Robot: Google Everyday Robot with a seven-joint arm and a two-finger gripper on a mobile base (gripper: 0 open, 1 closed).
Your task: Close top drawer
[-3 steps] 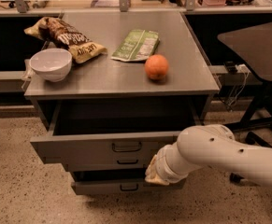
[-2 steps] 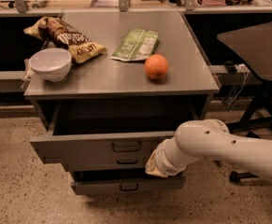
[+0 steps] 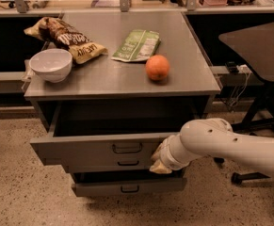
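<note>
The top drawer (image 3: 80,149) of the grey cabinet stands pulled out, its dark inside open to view. Its tall flat front carries a small dark bar handle (image 3: 127,148). My white arm comes in from the right, and my gripper (image 3: 159,161) is at the right end of the drawer front, right of the handle. Whether it touches the panel cannot be told. The gripper's tip shows left of the arm's wrist.
On the cabinet top (image 3: 188,74) lie a white bowl (image 3: 51,64), a brown snack bag (image 3: 66,39), a green packet (image 3: 137,45) and an orange (image 3: 157,67). Two narrower drawers (image 3: 127,186) sit below, the lowest pulled out a little. A black chair (image 3: 259,51) stands to the right.
My arm has moved a little toward the drawer front. The top drawer looks about as far out as before.
</note>
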